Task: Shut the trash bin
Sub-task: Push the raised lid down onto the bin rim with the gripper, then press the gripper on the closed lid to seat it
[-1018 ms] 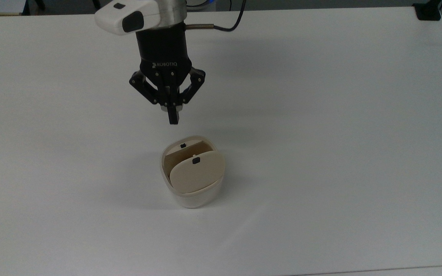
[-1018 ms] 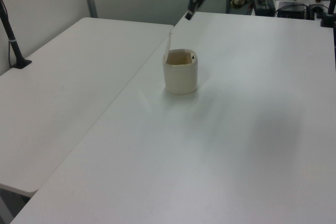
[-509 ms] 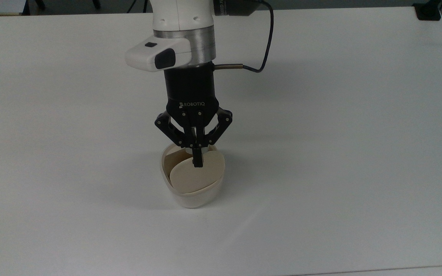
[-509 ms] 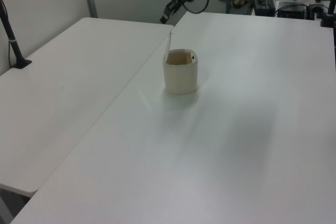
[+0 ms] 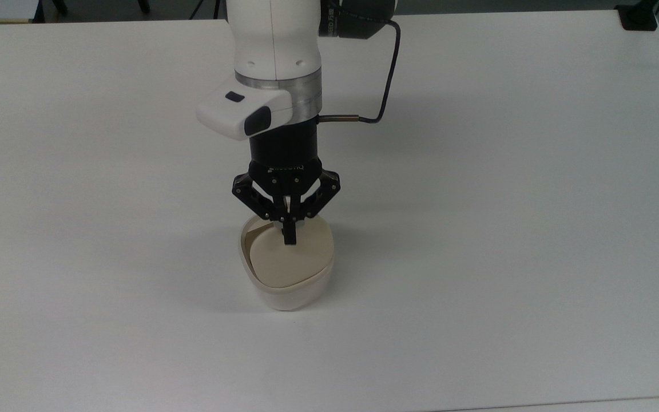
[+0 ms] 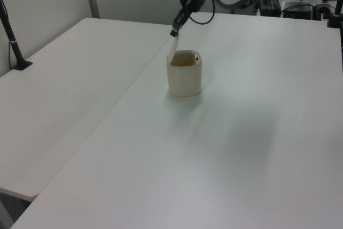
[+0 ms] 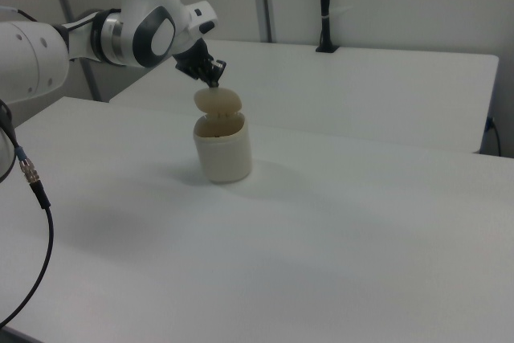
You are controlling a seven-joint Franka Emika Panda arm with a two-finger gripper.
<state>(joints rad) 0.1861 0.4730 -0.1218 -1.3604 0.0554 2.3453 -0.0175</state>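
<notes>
White bench (image 5: 478, 229) carries the trash bin (image 5: 288, 286); our claw (image 5: 289, 239), fingers pressed together, touches its raised lid (image 5: 292, 260).

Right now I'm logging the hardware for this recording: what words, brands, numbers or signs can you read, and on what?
No text can be read for certain.
Gripper: a short white line of lettering on its black body in the top view, too blurred to read.
Bin: no label or print seen.
Lid: no writing, just a small dark square near its edge.
Table: no writing.
</notes>
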